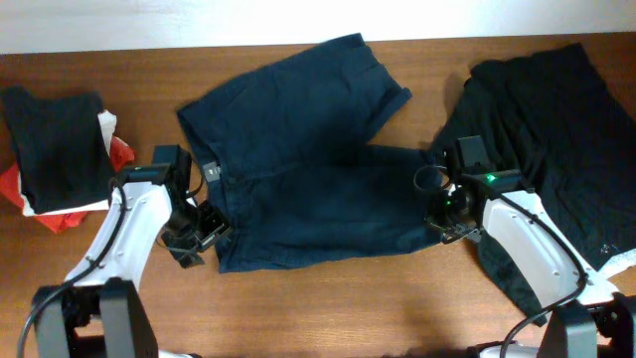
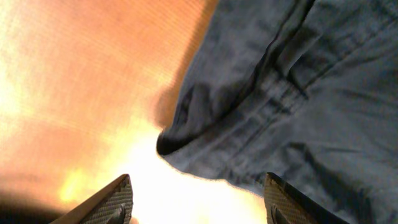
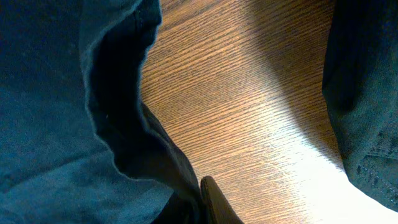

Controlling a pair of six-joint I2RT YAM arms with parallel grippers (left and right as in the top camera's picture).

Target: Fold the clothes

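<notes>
My left fingers (image 2: pixel 198 200) stand open at the shorts (image 1: pixel 308 169) waistband corner. Right fingers (image 1: pixel 444 212) at the leg hem: nearly closed.

The brown wooden surface (image 1: pixel 328 308) carries navy shorts (image 1: pixel 308 169) spread flat at its middle, a crumpled dark garment (image 1: pixel 552 129) at the right, and a folded pile (image 1: pixel 60 149), black over white and red, at the left.
</notes>
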